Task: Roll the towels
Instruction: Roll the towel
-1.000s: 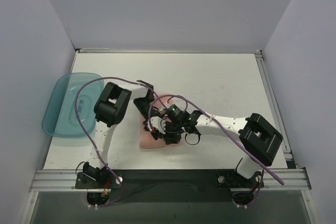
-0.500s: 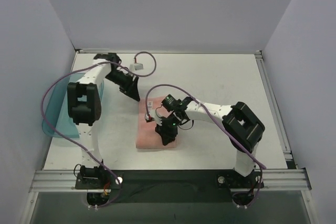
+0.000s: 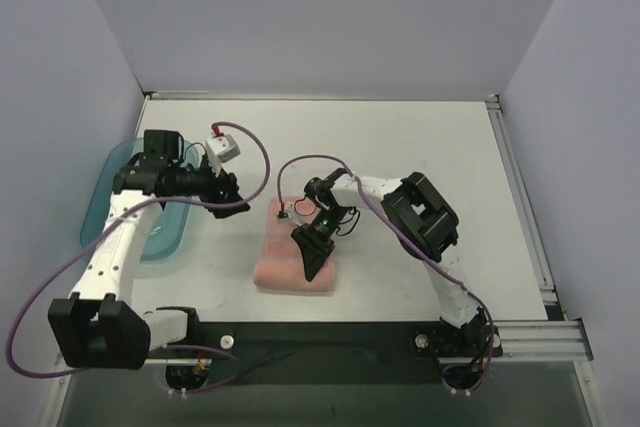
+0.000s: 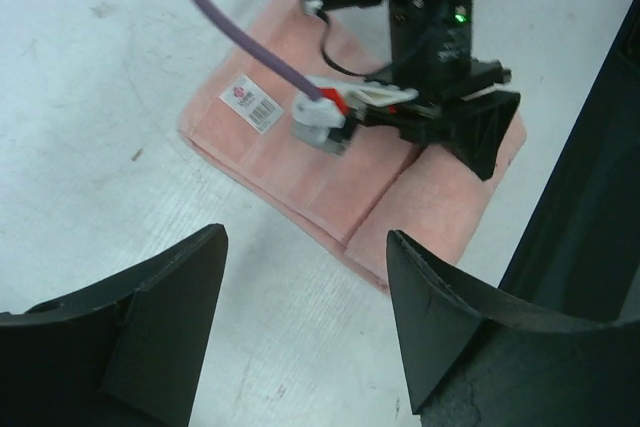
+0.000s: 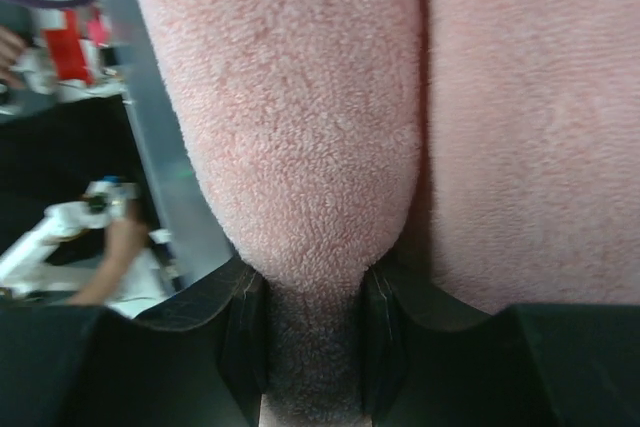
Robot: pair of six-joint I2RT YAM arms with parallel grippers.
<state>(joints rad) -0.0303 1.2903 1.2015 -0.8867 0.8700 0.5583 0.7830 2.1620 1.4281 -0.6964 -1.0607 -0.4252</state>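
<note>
The salmon-pink towel (image 3: 283,259) lies folded on the table's near middle. In the left wrist view it (image 4: 290,152) shows a white barcode label (image 4: 250,103). My right gripper (image 3: 312,253) is down on the towel's right part, shut on a thick fold of the terry cloth (image 5: 300,107), which bulges out between the fingers (image 5: 245,332). My left gripper (image 3: 234,204) is open and empty, left of the towel and above bare table; its fingers (image 4: 170,297) frame the towel's near-left edge without touching it.
A translucent teal tray (image 3: 104,209) sits at the left edge, partly under my left arm. Purple cables loop over both arms. White walls close the back and both sides. The black rail (image 3: 330,337) runs along the near edge.
My left arm swung up and back left from over the towel to beside the tray, its gripper now facing the towel. My right gripper moved nearer along the towel, holding a fold; the towel shifted slightly.
</note>
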